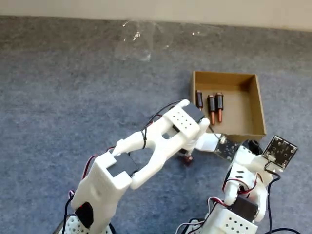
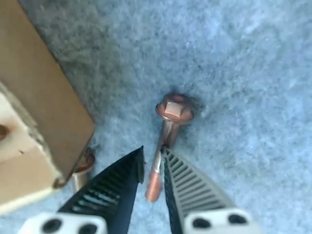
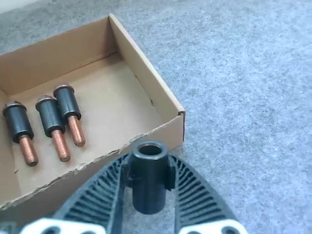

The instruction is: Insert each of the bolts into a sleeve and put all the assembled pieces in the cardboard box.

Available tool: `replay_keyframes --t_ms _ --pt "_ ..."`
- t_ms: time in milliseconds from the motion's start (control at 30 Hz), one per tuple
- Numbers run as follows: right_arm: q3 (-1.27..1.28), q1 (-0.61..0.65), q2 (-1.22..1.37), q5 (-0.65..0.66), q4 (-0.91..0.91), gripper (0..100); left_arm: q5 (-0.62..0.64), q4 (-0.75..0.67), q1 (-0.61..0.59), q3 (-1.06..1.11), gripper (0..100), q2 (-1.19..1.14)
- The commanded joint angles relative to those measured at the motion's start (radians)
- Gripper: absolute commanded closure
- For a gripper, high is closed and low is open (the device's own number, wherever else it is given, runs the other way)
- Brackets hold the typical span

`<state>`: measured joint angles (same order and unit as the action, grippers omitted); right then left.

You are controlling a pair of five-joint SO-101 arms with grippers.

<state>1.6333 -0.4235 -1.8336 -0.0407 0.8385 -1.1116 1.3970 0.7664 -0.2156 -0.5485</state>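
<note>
A copper bolt (image 2: 171, 113) lies on the grey carpet just outside the cardboard box's near-left corner, its hex head pointing away from the wrist. My left gripper (image 2: 153, 152) is part open around its threaded shank, and in the high view that gripper (image 1: 187, 153) hangs over the bolt (image 1: 188, 159). My right gripper (image 3: 148, 168) is shut on a black sleeve (image 3: 147, 180), held upright with its bore open upward, just in front of the cardboard box (image 3: 146, 83). Three assembled pieces (image 1: 211, 106) lie side by side in the box (image 1: 258, 105).
A crumpled clear plastic bag (image 1: 137, 39) lies on the carpet at the back. The box's outer wall (image 2: 44, 107) stands close beside the left gripper, with a small copper round part (image 2: 82, 168) at its foot. The right arm (image 1: 243, 180) rises from the front right.
</note>
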Motion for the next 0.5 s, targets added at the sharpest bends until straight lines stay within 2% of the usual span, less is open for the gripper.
replay_keyframes --t_ms 0,133,467 --pt "-0.012 0.028 -0.007 -0.002 -0.031 99.3 0.003 -0.006 0.048 -0.044 92 0.015" --pt "-0.012 0.028 -0.007 -0.002 -0.031 99.3 0.054 0.032 0.059 -0.050 92 0.053" --pt "-0.012 0.028 -0.007 -0.002 -0.031 99.3 0.058 0.086 0.114 -0.050 92 0.068"
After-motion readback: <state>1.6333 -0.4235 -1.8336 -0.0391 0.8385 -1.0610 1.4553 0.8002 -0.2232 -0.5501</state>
